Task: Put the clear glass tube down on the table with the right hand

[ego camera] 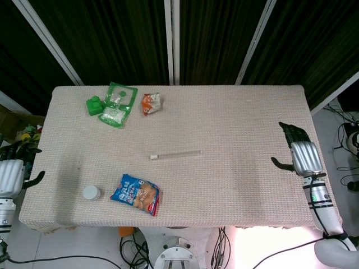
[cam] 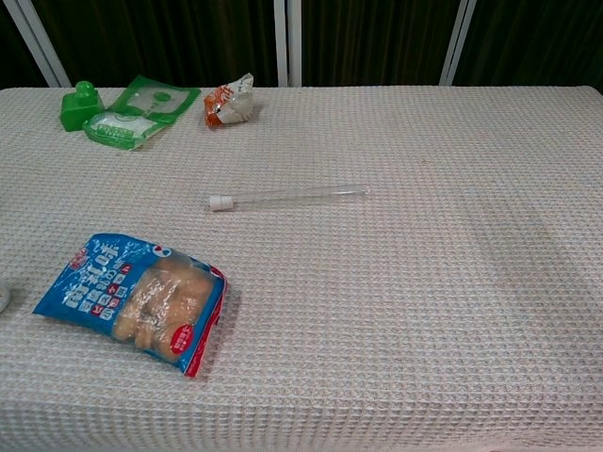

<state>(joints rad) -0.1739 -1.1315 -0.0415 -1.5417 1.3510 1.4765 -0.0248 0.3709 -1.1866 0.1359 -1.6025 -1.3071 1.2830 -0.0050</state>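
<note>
The clear glass tube [ego camera: 175, 154] with a white cap lies flat on the table near its middle, cap end to the left; it shows in the chest view as well [cam: 287, 197]. Nothing touches it. My right hand [ego camera: 300, 154] is over the table's right edge, far from the tube, fingers open and holding nothing. My left hand [ego camera: 11, 172] is off the table's left edge, fingers also open and empty. Neither hand shows in the chest view.
A blue snack bag [ego camera: 136, 194] lies near the front left, with a small white cap [ego camera: 90, 193] beside it. At the back left sit a green packet [ego camera: 116, 103], a green bottle [ego camera: 94, 105] and an orange snack packet [ego camera: 151, 103].
</note>
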